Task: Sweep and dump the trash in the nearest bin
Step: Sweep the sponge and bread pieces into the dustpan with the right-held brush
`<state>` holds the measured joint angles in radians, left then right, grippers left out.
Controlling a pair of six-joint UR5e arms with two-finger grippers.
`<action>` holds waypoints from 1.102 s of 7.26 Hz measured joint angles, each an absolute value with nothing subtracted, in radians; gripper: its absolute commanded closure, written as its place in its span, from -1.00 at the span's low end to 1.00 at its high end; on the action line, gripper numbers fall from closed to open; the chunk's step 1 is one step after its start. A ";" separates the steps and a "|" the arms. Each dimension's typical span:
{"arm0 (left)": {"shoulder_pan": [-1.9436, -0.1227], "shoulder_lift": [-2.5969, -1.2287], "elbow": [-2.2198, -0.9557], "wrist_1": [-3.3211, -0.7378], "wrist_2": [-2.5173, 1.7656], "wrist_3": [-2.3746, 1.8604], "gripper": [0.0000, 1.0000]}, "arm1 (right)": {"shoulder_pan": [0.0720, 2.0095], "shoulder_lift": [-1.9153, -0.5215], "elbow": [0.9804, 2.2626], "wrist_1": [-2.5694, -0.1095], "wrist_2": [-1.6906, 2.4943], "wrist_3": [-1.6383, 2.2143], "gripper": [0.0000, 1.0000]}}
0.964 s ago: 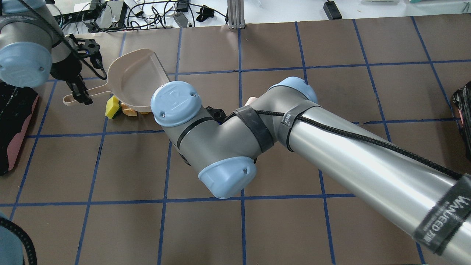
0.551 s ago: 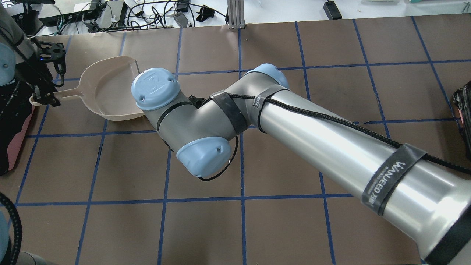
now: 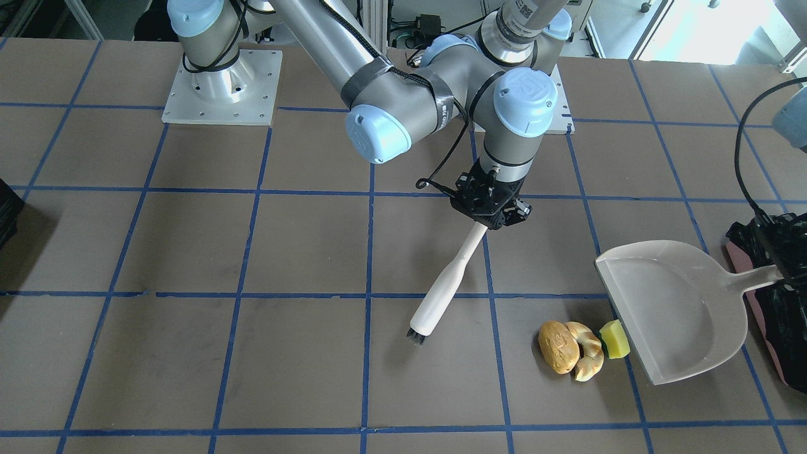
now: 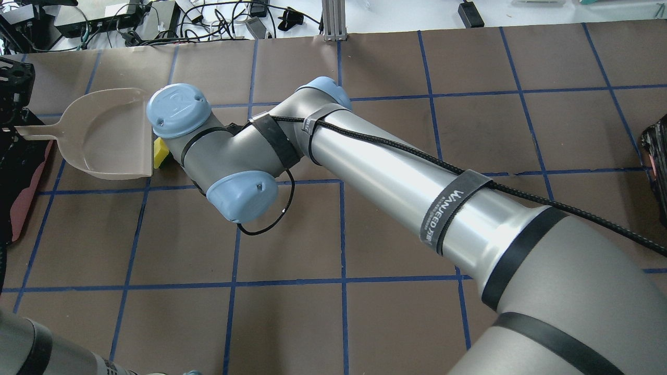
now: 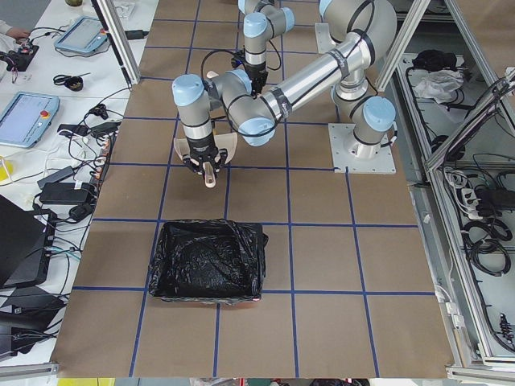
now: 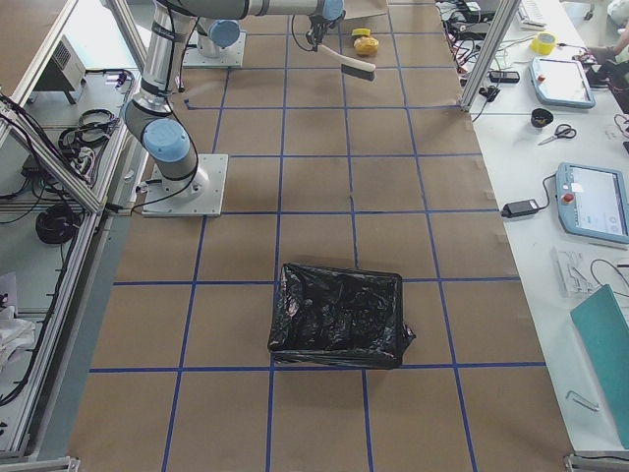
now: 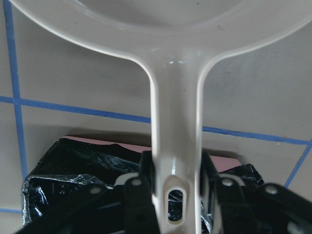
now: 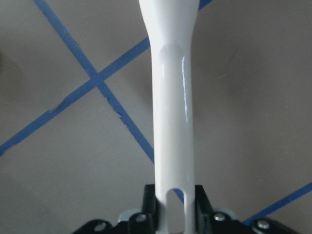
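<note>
The trash lies on the table in the front view: a brown bread roll, a tan croissant and a yellow sponge block, all touching. My left gripper is shut on the handle of the empty cream dustpan, whose open edge is next to the sponge. The overhead view shows the dustpan and the sponge. The bin, pink with a black bag, is under the handle, as the left wrist view shows. My right gripper is shut on a white brush, bristles down, left of the trash.
A second black-bagged bin sits at the table's right end. My right arm crosses the table and hides the roll and croissant from overhead. Cables and gear lie beyond the far edge. Blue tape lines grid the brown table.
My left gripper has carried the dustpan left, toward the bin, uncovering the trash on the table. My right arm's wrist has also swung left.
</note>
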<state>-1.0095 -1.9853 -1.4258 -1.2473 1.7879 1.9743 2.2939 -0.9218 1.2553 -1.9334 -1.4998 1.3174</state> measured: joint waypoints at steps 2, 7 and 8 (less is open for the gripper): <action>-0.984 -2.070 -1.334 -1.247 1.781 2.058 1.00 | 2.315 -0.832 1.126 -1.926 -1.484 1.326 1.00; -0.974 -2.159 -1.336 -1.126 1.792 2.107 1.00 | 2.368 -0.682 0.909 -1.882 -1.456 1.356 1.00; -0.974 -2.164 -1.352 -1.108 1.794 2.105 1.00 | 2.374 -0.676 0.904 -1.881 -1.455 1.356 1.00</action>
<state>-0.9741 -2.1639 -1.3515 -1.1083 1.7941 2.1052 2.3738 -0.6764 0.9045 -1.8814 -1.4549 1.3559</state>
